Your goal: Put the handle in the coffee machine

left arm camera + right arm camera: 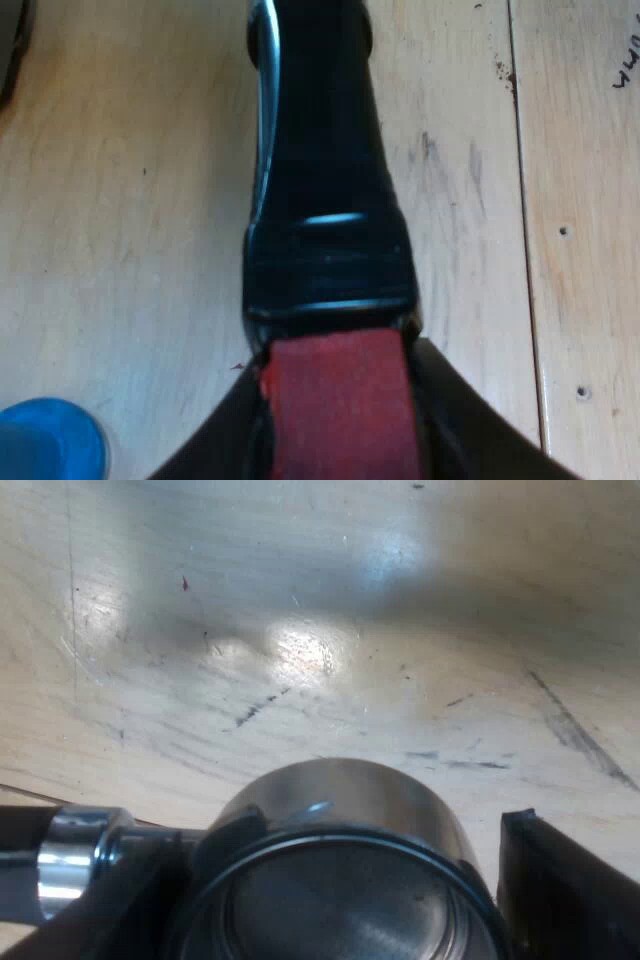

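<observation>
The task is at an early stage, as I judge it. The left tool [335, 370] is closed on the handle [325, 180], its two black fingers pressed against either side of the red end [340, 420], and the dark shaft runs straight away from the tool over the bench [130, 200]. The right tool [365, 825] stands around the holder's metal basket [340, 900], which faces up towards it. One finger is just apart from the basket's rim with a sliver of bench between them, so this tool looks open, bracketing rather than clamping. The bright neck [70, 865] that joins the basket to the handle runs off past the tool's other finger. I cannot tell whether the holder rests on the bench or is lifted clear of it. Carrying it to the machine, fitting it and locking it in are all left to do.

A blue tamper [50, 440] stands near the left tool, apart from the handle. Beneath both tools the bench is pale wood, with a board seam, small holes, dark scuffs and a glare of overhead light.
</observation>
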Robot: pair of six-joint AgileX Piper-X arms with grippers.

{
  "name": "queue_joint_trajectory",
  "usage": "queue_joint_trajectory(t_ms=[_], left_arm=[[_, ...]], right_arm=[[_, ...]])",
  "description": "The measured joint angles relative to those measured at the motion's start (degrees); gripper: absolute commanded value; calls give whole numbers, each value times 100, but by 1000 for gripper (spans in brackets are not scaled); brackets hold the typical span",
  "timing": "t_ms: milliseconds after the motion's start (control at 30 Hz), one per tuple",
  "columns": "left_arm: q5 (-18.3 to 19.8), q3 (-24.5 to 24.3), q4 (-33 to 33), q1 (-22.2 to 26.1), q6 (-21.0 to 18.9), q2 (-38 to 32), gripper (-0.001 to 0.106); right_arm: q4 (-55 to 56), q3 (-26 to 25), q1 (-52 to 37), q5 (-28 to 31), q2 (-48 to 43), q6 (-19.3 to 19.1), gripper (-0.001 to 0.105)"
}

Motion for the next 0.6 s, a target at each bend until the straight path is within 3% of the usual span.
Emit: queue_joint_trajectory(t_ms=[333,367,400,433,533,600], left_arm=[[326,23,10,324,-140,-15,0],[338,23,10,346,-140,-28,0],[339,27,10,429,-140,-88,0],[371,27,22,496,-140,-90,0],[439,27,70,642,-127,-90,0],[465,27,86,696,-127,-90,0]], right_arm=[[-142,0,0,16,-10,0,2],[-162,-10,0,16,-10,-11,7],[-189,-5,0,25,-10,-12,50],[-227,-5,0,46,-10,-62,69],[-342,-5,0,85,-10,-189,89],[-392,-5,0,111,-10,-227,90]])
